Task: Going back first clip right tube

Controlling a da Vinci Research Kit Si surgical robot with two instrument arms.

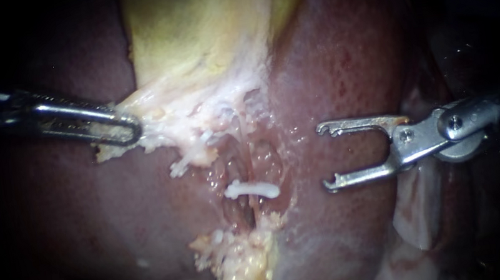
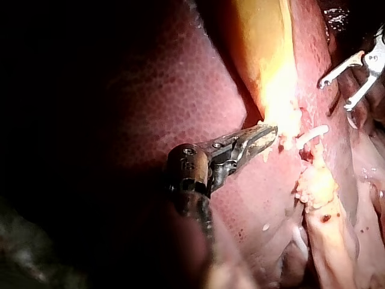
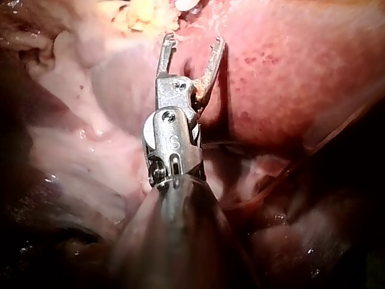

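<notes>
My right instrument point(image 1: 325, 156) comes in from the right with its forked jaws open and empty, over the liver point(image 1: 341, 54), a short way right of a white clip point(image 1: 252, 189). The clip lies across a reddish tube point(image 1: 232, 164) in the opened pit below the gallbladder point(image 1: 199, 26). Which tube it is I cannot tell. My left instrument point(image 1: 130, 132) is shut on the pale tissue point(image 1: 166, 118) at the gallbladder's lower edge. The left wrist view shows those jaws point(image 2: 264, 135) clamped on that tissue, the clip point(image 2: 313, 135) just ahead. In the right wrist view the open jaws point(image 3: 191, 43) point toward the clip point(image 3: 186, 5).
A lump of yellow fat point(image 1: 245, 266) sits below the pit. Pale folded tissue point(image 1: 419, 215) lies under the right instrument's shaft. Dark red liver point(image 1: 72, 229) fills the left side under the left instrument.
</notes>
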